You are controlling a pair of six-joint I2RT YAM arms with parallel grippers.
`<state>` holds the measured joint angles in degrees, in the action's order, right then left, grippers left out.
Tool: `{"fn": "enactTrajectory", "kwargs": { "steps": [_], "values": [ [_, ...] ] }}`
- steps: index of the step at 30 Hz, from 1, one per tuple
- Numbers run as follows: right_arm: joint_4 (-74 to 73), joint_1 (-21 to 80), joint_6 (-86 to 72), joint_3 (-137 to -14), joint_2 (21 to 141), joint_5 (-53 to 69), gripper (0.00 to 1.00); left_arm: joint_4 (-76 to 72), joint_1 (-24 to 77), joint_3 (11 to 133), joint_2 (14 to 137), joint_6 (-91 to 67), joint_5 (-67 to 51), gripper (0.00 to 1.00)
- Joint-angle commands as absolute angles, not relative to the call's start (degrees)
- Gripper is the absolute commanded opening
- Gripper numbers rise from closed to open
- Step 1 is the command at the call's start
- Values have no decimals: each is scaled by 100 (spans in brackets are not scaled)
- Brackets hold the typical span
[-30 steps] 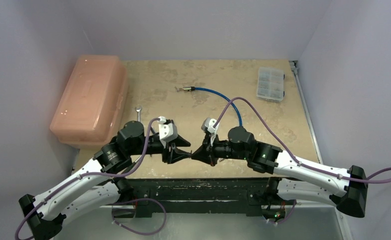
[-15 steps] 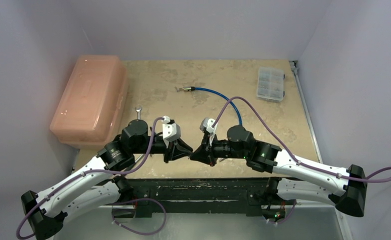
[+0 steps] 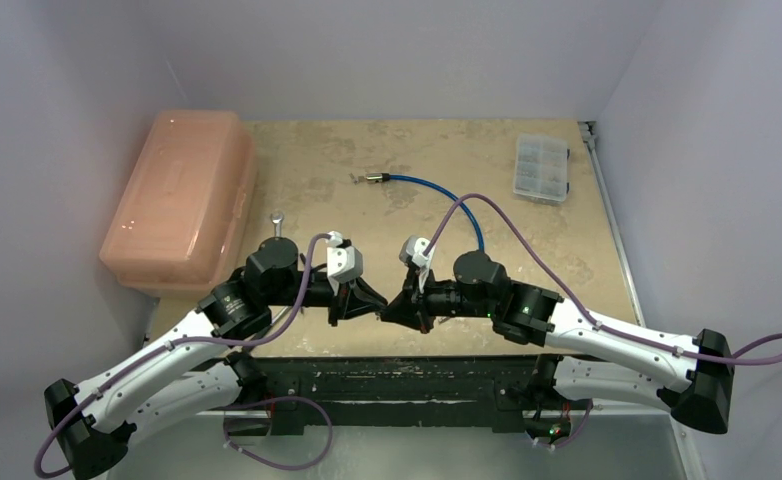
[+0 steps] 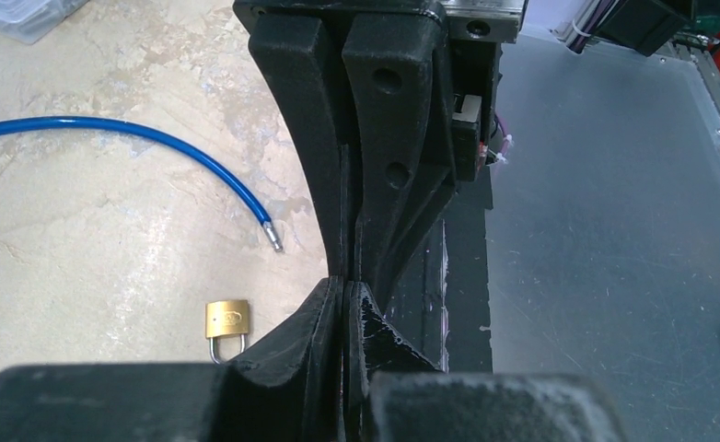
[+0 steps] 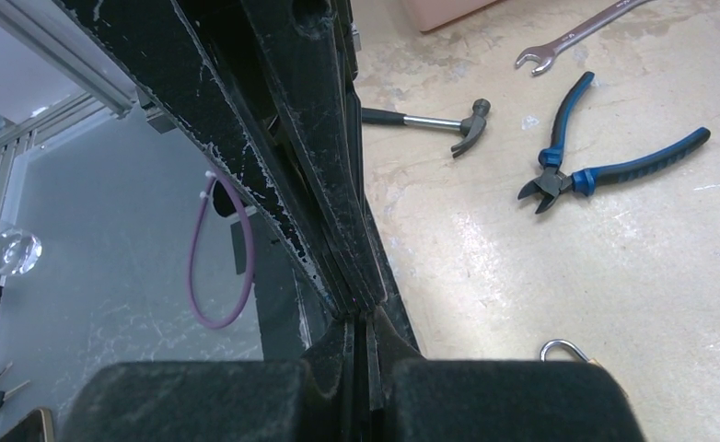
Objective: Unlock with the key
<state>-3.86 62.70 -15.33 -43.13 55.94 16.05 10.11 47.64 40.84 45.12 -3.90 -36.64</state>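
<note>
Left claw [image 4: 342,313] and right claw [image 5: 367,324] are both squeezed shut. Each has only a thin dark slit between its fingers. They point at each other and their tips touch, over the near edge of the bench [image 3: 367,160].

The key does not show in any view. The slits where the tips meet are too thin and dark to tell if it sits in there, or in which claw.

A little brass padlock [image 4: 227,319] lies flat on the bench, just beside the tips. No claw touches it. The bare end of a blue cable [image 4: 154,147] lies near the padlock, and the cable curves away across the bench.

Farther out, on the left arm's side, lie pliers [image 5: 605,170] with blue handles, a small hammer [image 5: 448,124] and a silver wrench [image 5: 577,37], each apart from the others. A big pink box [image 3: 177,195] sits at the left edge. A clear parts box [image 3: 542,165] sits near the far right corner.
</note>
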Motion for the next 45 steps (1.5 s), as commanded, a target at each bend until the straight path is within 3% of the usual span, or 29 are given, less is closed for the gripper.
{"fn": "enactTrajectory", "kwargs": {
  "steps": [1,2,4,6,16,21,23,33,45],
  "values": [
    [-120,6291,-1502,-4585,5520,1586,0,814,4755,4276,4480,-475,-3766,0],
    [-148,6292,-1503,-4598,5520,1549,3,809,4756,4280,4444,-505,-3696,0],
    [-174,6290,-1493,-4611,5508,1486,26,781,4755,4291,4363,-546,-3567,0],
    [-162,6289,-1486,-4583,5466,1464,38,702,4757,4277,4283,-594,-3514,0],
    [-36,6290,-1633,-4297,4881,1268,56,107,4757,4174,3861,-1220,-2728,0],
    [532,6292,-1893,-3887,4551,605,80,-826,4755,3841,3609,-1922,-1966,0],
    [516,6291,-1890,-3873,4539,527,85,-1258,4755,3667,3579,-2218,-1791,0],
    [1474,6293,-2229,-3685,4351,131,83,-2525,4770,3173,3786,-3197,-1467,0],
    [1973,6285,-2355,-3954,4822,-9,68,-2882,4768,3041,3817,-3384,-1547,0]
  ]
}}
